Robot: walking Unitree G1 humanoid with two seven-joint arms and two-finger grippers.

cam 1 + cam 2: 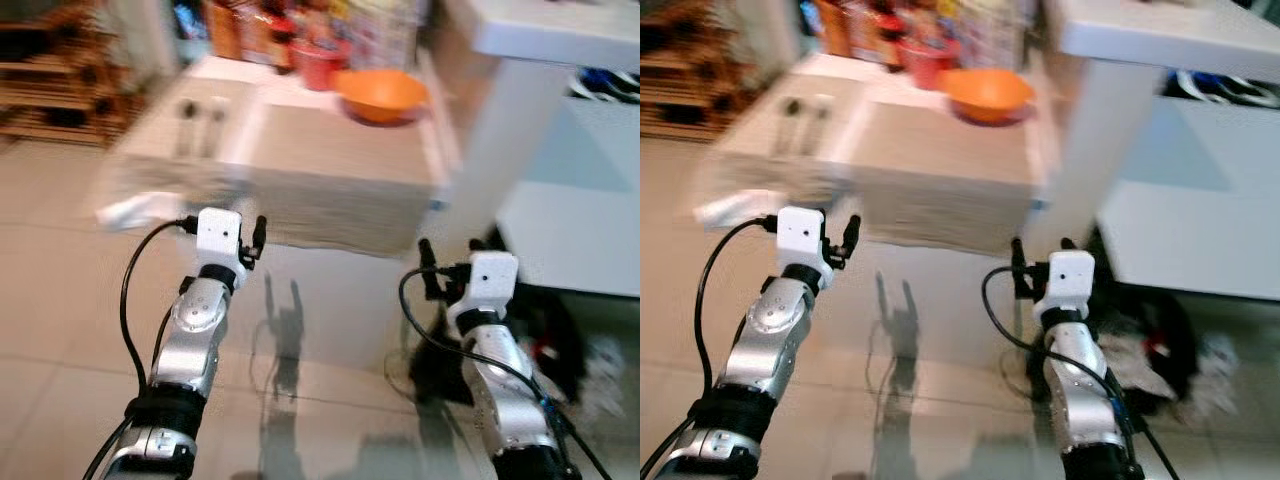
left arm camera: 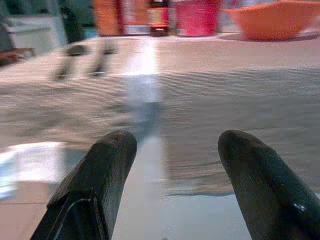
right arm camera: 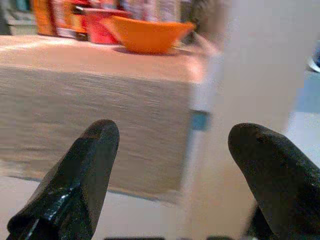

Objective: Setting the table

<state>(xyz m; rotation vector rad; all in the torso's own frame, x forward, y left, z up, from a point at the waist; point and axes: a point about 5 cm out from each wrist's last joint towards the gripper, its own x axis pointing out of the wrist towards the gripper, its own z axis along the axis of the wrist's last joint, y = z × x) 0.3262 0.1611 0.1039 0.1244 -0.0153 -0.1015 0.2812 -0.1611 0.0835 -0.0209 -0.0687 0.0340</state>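
Two silver arms were held out forward and low before a table, over the tiled floor. The left gripper was raised short of the table's near edge, and its fingers were seen spread well apart in the left wrist view, with nothing between them. The right gripper was held at about the same height, near the table's right corner and a white post; its fingers were likewise set wide apart, and nothing was grasped or touched.

The table was covered by two beige mats that hung over the near edge. An orange bowl was placed at the far right of the right-hand mat, with a red cup just beside it on its left. Bottles and packets were lined up behind them. Two pieces of cutlery, blurred by motion, were laid side by side on the left part of the table, well apart from the bowl. Which pieces they were could not be told.
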